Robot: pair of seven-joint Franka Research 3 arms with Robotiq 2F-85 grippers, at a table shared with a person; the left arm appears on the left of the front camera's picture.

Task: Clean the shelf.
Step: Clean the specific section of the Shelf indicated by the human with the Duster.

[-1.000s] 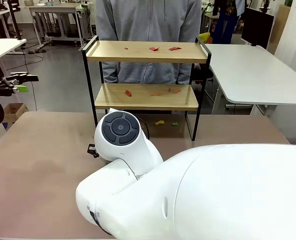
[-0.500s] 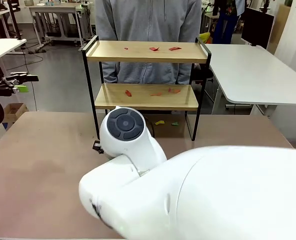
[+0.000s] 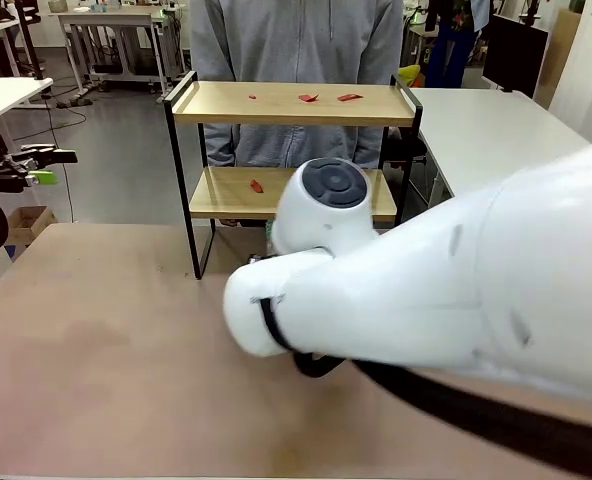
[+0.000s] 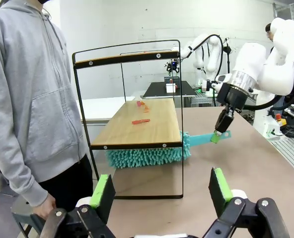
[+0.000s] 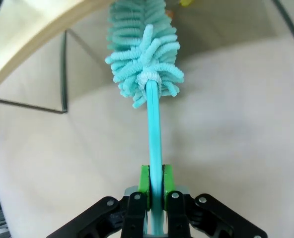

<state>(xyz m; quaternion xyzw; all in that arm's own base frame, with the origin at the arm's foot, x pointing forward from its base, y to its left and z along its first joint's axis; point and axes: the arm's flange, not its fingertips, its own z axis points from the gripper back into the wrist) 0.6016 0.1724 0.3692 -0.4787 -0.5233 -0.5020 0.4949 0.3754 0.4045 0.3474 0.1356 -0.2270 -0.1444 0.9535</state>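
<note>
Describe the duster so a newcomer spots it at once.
Find the two-tier shelf with wooden boards on the brown table. Just beneath its lower board is the duster, its thin handle pinched in the right gripper. It is the only fluffy teal thing; the neighbours are small red scraps.

The shelf (image 3: 276, 103) boards are pale wood, matt and smooth-grained. Its frame (image 4: 137, 146) is thin black metal with a slight sheen. My duster (image 5: 146, 54) has a fluffy teal chenille head and a smooth plastic handle (image 5: 154, 144). My left pads (image 4: 101, 191) look like matt green rubber. My right arm (image 3: 456, 290) has a glossy white shell. The table (image 3: 106, 340) is dull tan, and the hoodie (image 4: 33, 99) is soft grey cloth.
</note>
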